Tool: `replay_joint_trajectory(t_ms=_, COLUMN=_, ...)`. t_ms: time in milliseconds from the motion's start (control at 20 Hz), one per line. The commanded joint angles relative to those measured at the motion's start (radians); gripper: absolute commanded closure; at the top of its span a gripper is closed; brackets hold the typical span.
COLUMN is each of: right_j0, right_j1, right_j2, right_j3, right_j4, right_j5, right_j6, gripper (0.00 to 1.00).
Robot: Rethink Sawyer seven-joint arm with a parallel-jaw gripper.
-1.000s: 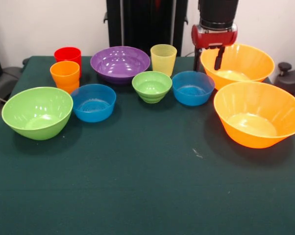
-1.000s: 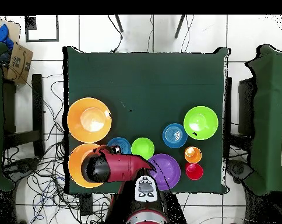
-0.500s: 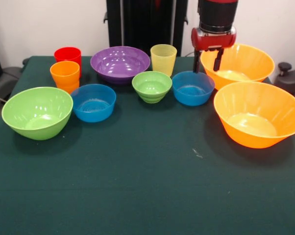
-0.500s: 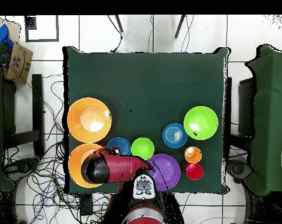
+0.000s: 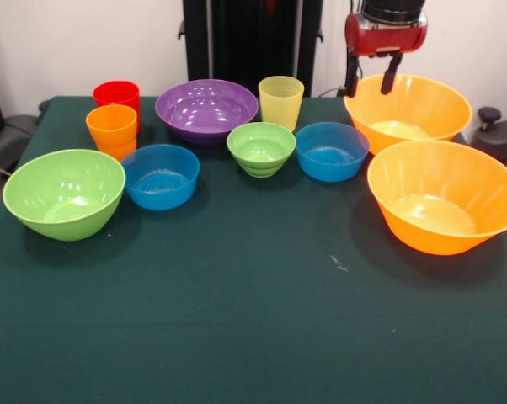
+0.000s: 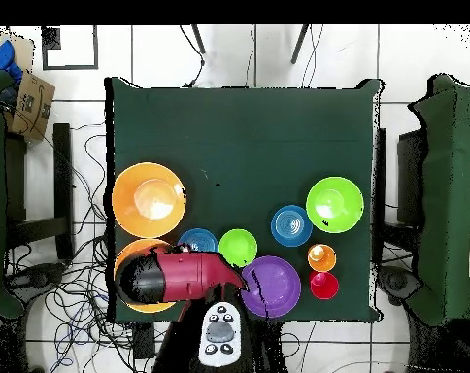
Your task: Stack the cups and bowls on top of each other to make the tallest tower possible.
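Observation:
My gripper [image 5: 370,82] is open and empty, raised just above the back left rim of the far orange bowl [image 5: 409,109]. The second very large orange bowl [image 5: 445,195] stands in front of it. To the left, a small blue bowl [image 5: 332,151], a small green bowl [image 5: 261,148] and a yellow cup [image 5: 280,101] stand apart. Further left are the purple bowl [image 5: 206,109], another blue bowl [image 5: 160,175], the large green bowl [image 5: 64,192], the orange cup [image 5: 112,129] and the red cup [image 5: 116,94]. Nothing is stacked. In the overhead view my arm [image 6: 171,277] covers the yellow cup.
All the pieces stand in the half of the green table [image 5: 253,320] nearest the robot. In the overhead view the far orange bowl [image 6: 130,255] lies close to the table's corner, and chairs stand at both sides.
My gripper has risen from straddling the far orange bowl's rim to above it and shifted slightly right in the front view. The bowl has stayed in place.

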Motion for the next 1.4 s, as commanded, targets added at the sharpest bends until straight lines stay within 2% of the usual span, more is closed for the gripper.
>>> replay_joint_trajectory(t_ms=50, right_j0=-0.002, right_j1=-0.018, right_j2=0.046, right_j3=-0.098, right_j4=0.012, right_j5=0.144, right_j6=0.115, gripper=0.00)
replay_joint_trajectory(t_ms=250, right_j0=-0.015, right_j1=-0.030, right_j2=0.068, right_j3=-0.087, right_j4=0.028, right_j5=0.128, right_j6=0.126, gripper=0.00)
replay_joint_trajectory(t_ms=500, right_j0=-0.005, right_j1=-0.058, right_j2=0.052, right_j3=-0.077, right_j4=0.038, right_j5=0.110, right_j6=0.151, gripper=0.00)
replay_joint_trajectory(t_ms=650, right_j0=-0.001, right_j1=-0.053, right_j2=0.033, right_j3=-0.056, right_j4=0.037, right_j5=0.017, right_j6=0.189, gripper=0.00)
replay_joint_trajectory(t_ms=750, right_j0=-0.026, right_j1=-0.040, right_j2=0.051, right_j3=-0.035, right_j4=0.050, right_j5=-0.063, right_j6=0.209, gripper=0.00)
replay_joint_trajectory(t_ms=900, right_j0=-0.033, right_j1=-0.032, right_j2=0.049, right_j3=-0.028, right_j4=0.064, right_j5=-0.120, right_j6=0.238, gripper=0.00)
replay_joint_trajectory(t_ms=1150, right_j0=0.061, right_j1=-0.033, right_j2=-0.057, right_j3=-0.067, right_j4=0.081, right_j5=-0.108, right_j6=0.323, gripper=0.00)
replay_joint_trajectory(t_ms=1400, right_j0=0.120, right_j1=-0.017, right_j2=-0.113, right_j3=-0.096, right_j4=0.099, right_j5=-0.097, right_j6=0.382, gripper=0.00)
